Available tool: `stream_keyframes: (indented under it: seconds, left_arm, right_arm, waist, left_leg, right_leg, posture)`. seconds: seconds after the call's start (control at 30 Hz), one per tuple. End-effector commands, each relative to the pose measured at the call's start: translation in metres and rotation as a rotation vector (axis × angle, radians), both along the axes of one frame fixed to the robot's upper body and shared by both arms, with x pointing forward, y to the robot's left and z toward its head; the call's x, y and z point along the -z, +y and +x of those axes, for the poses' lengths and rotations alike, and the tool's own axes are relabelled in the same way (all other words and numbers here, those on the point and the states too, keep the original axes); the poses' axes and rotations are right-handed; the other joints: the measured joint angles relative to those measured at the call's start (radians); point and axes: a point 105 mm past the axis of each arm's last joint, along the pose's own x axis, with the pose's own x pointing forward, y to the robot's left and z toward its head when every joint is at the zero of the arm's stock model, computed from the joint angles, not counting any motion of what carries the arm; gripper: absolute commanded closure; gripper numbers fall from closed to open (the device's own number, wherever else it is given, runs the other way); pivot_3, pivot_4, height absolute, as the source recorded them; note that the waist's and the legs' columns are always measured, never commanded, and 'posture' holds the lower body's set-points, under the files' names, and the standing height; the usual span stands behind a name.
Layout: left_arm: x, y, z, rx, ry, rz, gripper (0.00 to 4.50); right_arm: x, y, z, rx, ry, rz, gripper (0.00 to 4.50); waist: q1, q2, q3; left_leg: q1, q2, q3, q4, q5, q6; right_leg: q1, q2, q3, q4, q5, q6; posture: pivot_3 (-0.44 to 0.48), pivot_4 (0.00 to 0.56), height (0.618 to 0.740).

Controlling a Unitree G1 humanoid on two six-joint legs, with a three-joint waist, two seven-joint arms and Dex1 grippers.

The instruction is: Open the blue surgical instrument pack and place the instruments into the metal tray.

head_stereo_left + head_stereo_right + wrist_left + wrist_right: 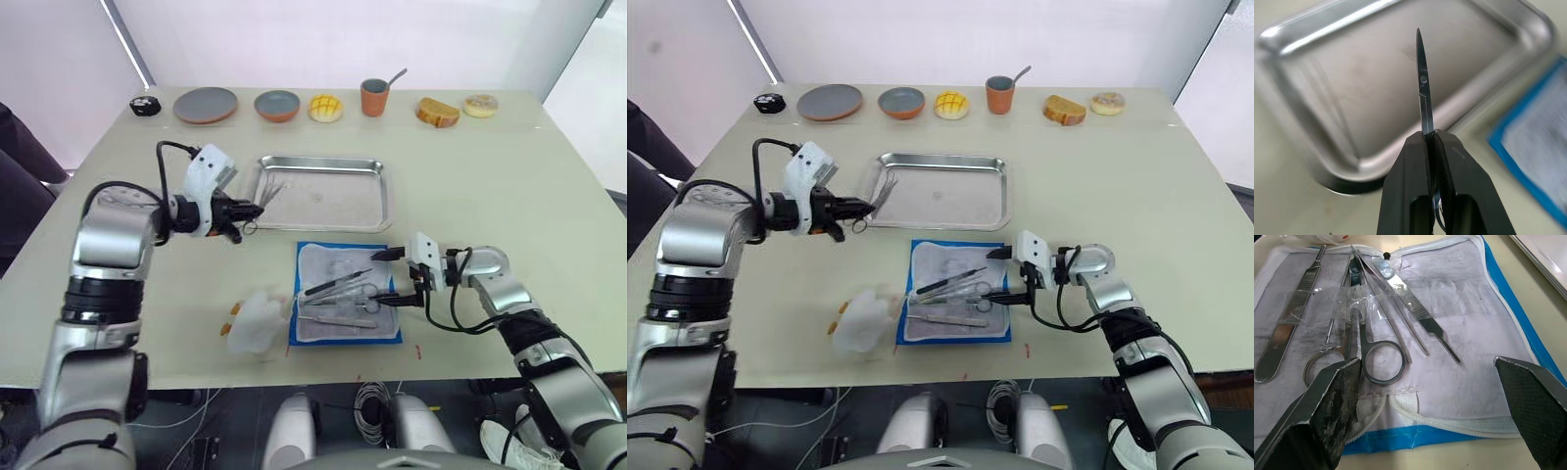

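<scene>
The blue surgical instrument pack [345,294] lies unfolded on the table, pale lining up, with several silver instruments [1386,308] resting on it. Beyond it sits the metal tray [323,193]. My left gripper [245,210] is shut on a pair of scissors [1422,83], whose blades point over the tray's left rim. Low at the pack's right edge my right gripper [392,277] is open, its fingers [1327,401] spread before the ring handles of the instruments.
A white plush toy [257,321] lies left of the pack. Along the far edge stand two round plates [206,104], a yellow bun [325,108], a cup with a spoon [374,97], bread pieces [437,112] and a small black item [145,105].
</scene>
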Motion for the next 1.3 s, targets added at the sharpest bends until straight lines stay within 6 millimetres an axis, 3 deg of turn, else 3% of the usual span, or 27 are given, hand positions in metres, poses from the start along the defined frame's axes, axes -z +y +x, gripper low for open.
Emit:
stream_keyframes:
  seconds: [0.03, 0.27, 0.57, 0.93, 1.3]
  left_arm:
    - [-0.019, 0.011, 0.015, -0.201, -0.062, -0.050, 4.48]
    - [-0.011, -0.009, 0.041, -0.350, -0.044, -0.081, 4.48]
    - [0.019, -0.018, 0.061, -0.447, 0.005, -0.025, 4.48]
    - [0.033, -0.026, 0.066, -0.435, 0.050, -0.036, 4.48]
    - [0.042, -0.017, 0.067, -0.449, 0.070, -0.029, 4.48]
  right_arm:
    - [0.044, -0.019, -0.010, 0.055, 0.137, -0.144, 0.00]
    - [0.043, -0.021, -0.009, 0.055, 0.136, -0.149, 0.00]
    - [0.043, -0.021, -0.009, 0.065, 0.137, -0.146, 0.00]
    - [0.043, -0.020, -0.010, 0.063, 0.138, -0.145, 0.00]
    - [0.044, -0.020, -0.011, 0.064, 0.138, -0.145, 0.00]
  waist:
    - [-0.003, 0.000, 0.000]
    - [-0.005, 0.000, 0.000]
    - [-0.006, 0.000, 0.000]
    - [-0.006, 0.000, 0.000]
    - [-0.007, 0.000, 0.000]
  left_leg:
    - [0.000, 0.000, 0.000, 0.000, 0.000, 0.000]
    - [0.001, -0.002, -0.003, 0.000, 0.000, 0.000]
    - [0.001, -0.002, -0.005, 0.000, 0.002, -0.003]
    - [0.000, -0.003, -0.005, 0.000, 0.003, -0.005]
    - [0.000, -0.003, -0.005, 0.000, 0.003, -0.005]
  right_leg:
    - [0.000, 0.000, 0.000, 0.000, 0.000, 0.000]
    - [0.002, 0.000, 0.000, -0.001, 0.000, 0.000]
    - [0.003, 0.000, -0.001, -0.001, 0.000, 0.000]
    - [0.003, 0.000, -0.002, -0.001, 0.000, 0.000]
    - [0.003, 0.000, -0.002, -0.001, 0.000, 0.000]
  posture:
    - [0.000, 0.150, 0.740]
    - [0.000, 0.150, 0.740]
    - [0.000, 0.150, 0.740]
    - [0.000, 0.150, 0.740]
    - [0.000, 0.150, 0.740]
